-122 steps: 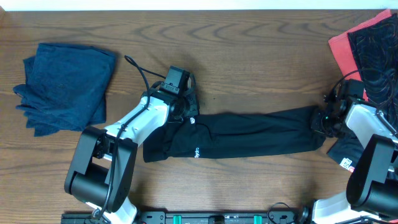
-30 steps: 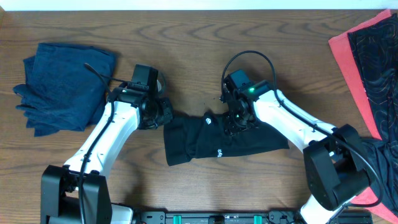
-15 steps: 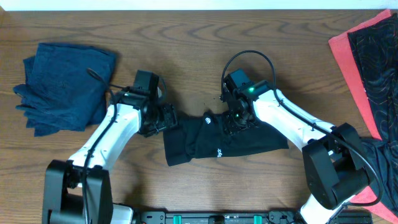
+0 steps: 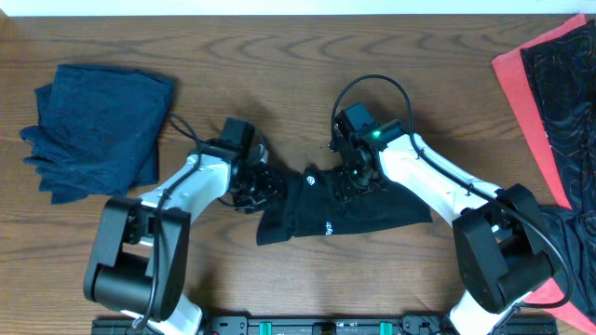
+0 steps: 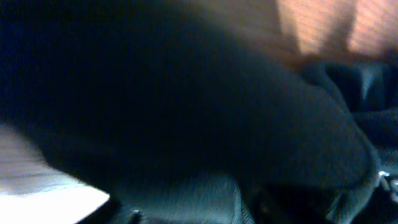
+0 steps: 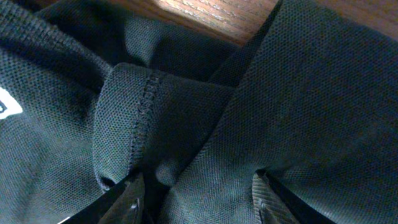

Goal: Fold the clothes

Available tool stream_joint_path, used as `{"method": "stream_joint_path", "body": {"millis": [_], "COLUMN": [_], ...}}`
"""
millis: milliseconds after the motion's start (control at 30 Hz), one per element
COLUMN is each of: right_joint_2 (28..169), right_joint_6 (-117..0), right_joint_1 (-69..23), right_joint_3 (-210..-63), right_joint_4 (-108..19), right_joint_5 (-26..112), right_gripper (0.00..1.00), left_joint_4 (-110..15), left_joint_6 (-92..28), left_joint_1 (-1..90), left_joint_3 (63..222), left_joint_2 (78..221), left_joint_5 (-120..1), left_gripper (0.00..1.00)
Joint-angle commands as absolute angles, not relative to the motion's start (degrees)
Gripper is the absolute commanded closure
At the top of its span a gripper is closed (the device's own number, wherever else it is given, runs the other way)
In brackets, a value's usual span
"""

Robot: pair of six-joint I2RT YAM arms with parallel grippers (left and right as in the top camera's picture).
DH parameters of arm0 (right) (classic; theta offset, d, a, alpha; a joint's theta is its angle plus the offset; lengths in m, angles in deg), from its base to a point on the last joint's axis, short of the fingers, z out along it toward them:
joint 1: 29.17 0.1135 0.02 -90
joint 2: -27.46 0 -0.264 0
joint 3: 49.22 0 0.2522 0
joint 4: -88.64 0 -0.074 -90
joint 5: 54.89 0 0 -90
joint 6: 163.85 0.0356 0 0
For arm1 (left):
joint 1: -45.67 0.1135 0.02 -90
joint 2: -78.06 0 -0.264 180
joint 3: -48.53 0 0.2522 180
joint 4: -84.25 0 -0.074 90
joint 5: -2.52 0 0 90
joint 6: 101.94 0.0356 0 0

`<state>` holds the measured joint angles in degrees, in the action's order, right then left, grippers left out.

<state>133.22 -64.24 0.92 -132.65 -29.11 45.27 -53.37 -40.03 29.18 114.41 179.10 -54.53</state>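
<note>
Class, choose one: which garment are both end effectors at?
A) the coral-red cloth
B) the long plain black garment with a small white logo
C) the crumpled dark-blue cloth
B: overhead, the left end effector and right end effector both meet the long plain black garment mid-table.

This looks like a robotics lab bench. A white-and-black left arm (image 4: 182, 195) and right arm (image 4: 438, 181) rise from a black rail (image 4: 326, 327) at the near edge of a wood-grain table (image 4: 279, 56). A cable (image 4: 371, 82) loops overhead, and clothes (image 4: 93, 121) lie in separate heaps.
</note>
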Motion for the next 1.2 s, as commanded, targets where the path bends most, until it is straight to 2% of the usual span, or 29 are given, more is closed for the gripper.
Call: {"method": "stream_joint_path", "body": {"millis": [0, 33, 300, 533, 600, 800, 1000, 1167], "right_joint_2": [134.6, 134.6, 134.6, 133.8, 133.7, 133.6, 133.7, 134.3], "right_joint_6": [-64.0, -64.0, -64.0, -63.2, -63.2, -63.9, -65.4, -66.2], "right_joint_1": [0.9, 0.9, 0.9, 0.9, 0.7, -1.9, -4.8, -4.0], "right_joint_3": [-132.5, -132.5, -132.7, -137.9, -140.5, -145.1, -142.2, -138.0], "right_joint_4": [-29.4, -29.4, -29.6, -27.6, -25.7, -21.5, -22.0, -25.4], "right_joint_5": [45.0, 45.0, 45.0, 45.0, 44.9, 41.4, 41.4, 42.0], "right_gripper": [0.46, 0.46, 0.46, 0.35, 0.2, 0.09, 0.1, 0.1], "left_joint_4": [-53.7, -53.8, -50.3, -46.2, -45.4, -38.5, -29.8, -27.3], "left_joint_6": [-39.9, -39.9, -36.5, -32.7, -31.8, -26.7, -23.4, -23.4], "left_joint_1": [27.3, 27.3, 33.0, 43.0, 45.3, 52.3, 54.7, 54.5], "left_joint_3": [113.1, 113.1, 113.7, 114.9, 115.1, 118.8, 126.6, 131.3], "left_joint_2": [181.8, 181.8, 177.7, 172.9, 172.4, 171.5, 171.5, 171.5], "left_joint_5": [-52.7, -52.7, -54.0, -54.1, -54.1, -55.1, -60.1, -60.1], "left_gripper": [0.86, 0.94, 0.94, 0.94, 0.94, 0.94, 0.94, 0.94]}}
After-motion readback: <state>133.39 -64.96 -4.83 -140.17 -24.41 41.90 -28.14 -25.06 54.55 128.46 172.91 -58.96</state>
